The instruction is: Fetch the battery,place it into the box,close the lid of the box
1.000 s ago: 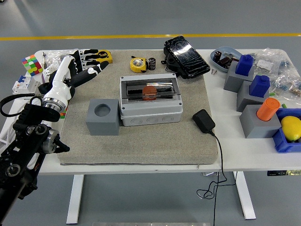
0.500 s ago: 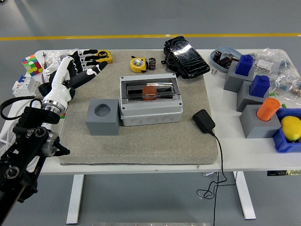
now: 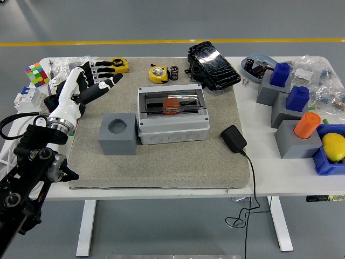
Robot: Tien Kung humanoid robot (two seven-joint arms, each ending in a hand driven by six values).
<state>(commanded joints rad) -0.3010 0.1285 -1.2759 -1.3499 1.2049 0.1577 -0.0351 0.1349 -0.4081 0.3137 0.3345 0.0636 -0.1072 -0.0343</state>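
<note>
A grey box point(image 3: 172, 117) stands in the middle of the beige mat point(image 3: 161, 162). Its clear lid lies shut over an orange round battery point(image 3: 171, 105) inside. My left hand point(image 3: 91, 81), white and black, hovers over the mat's far left corner, well left of the box. Its fingers are spread and hold nothing. The black left arm point(image 3: 32, 167) comes up from the lower left corner. My right arm is out of view.
A grey block with a round hole point(image 3: 117, 134) sits left of the box. A black adapter point(image 3: 233, 138) with a cable lies to the right. Behind are yellow tape measures point(image 3: 158, 74), a black pouch point(image 3: 213, 65), and grey blocks with coloured pegs point(image 3: 294, 105) at the right.
My left hand has drifted slightly toward me and to the left, away from the box, fingers still spread. Nothing else has moved.
</note>
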